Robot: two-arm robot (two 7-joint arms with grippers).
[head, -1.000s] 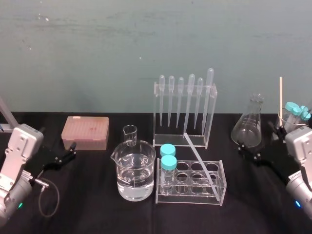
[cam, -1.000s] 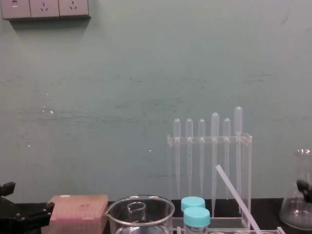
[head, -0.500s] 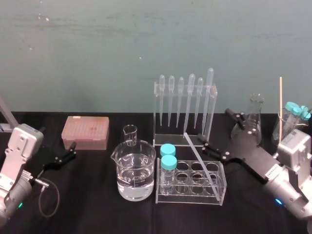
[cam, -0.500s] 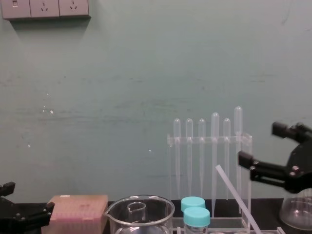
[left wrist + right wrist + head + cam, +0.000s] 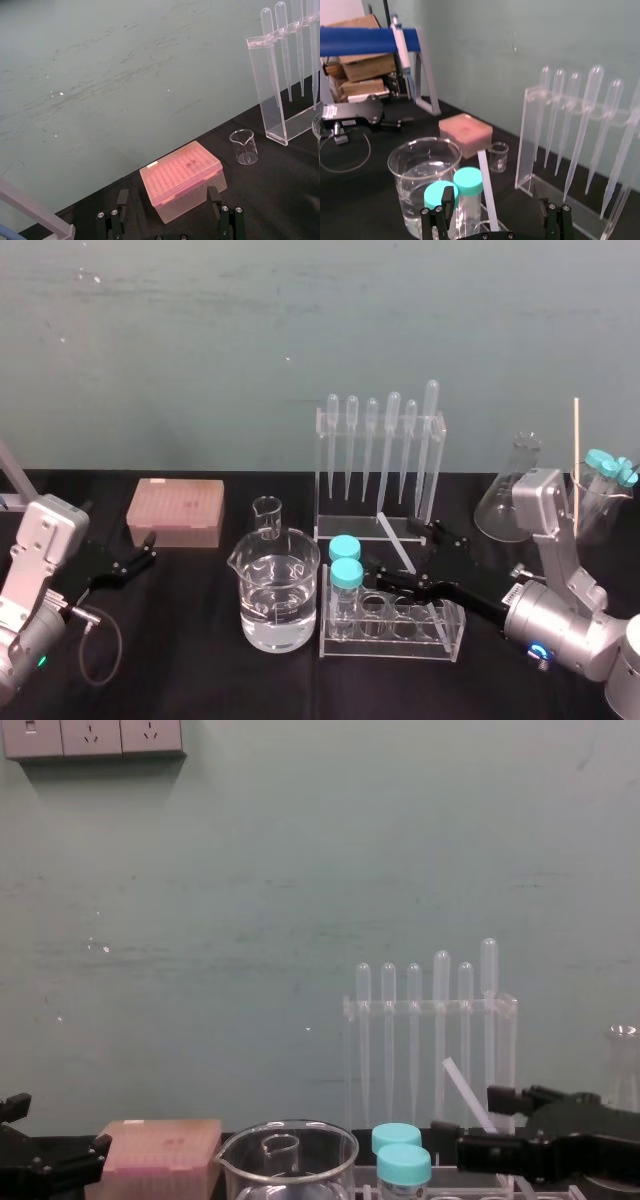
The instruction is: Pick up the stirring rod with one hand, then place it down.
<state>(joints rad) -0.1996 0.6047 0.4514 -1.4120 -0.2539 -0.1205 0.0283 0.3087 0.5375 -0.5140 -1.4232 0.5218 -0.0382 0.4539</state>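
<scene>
Trouble, if it comes, is likeliest at the pinch itself. The right gripper [image 5: 392,545] reaches in from the lower right of the head view, low over the clear test-tube rack [image 5: 440,628], its two black fingers spread wide and gripping nothing. The stirring rod [image 5: 396,540] runs between them, just right of centre in that view. It slants up out of the rack towards the base of the pipette rack [image 5: 380,465] behind, and its middle part is hidden behind the gripper. In the right wrist view the rod [image 5: 487,190] rises roughly midway between the fingers, clear of both, so I judge the grasp lined up but not yet made. The rod is thin, smooth and tilted, so if one finger meets it before the other, it could pivot or skid sideways rather than be trapped. Its foot seems to sit in the rack, and a sideways pull instead of a lift along its slant might drag or tip that light rack. One finger also lies near the two teal-capped tubes [image 5: 345,560], with the water-filled beaker [image 5: 278,600] just beyond them, and a careless swing could knock either. The left gripper [image 5: 147,548] rests parked at the lower left, fingers apart and empty, beside the pink tip box [image 5: 175,510].
</scene>
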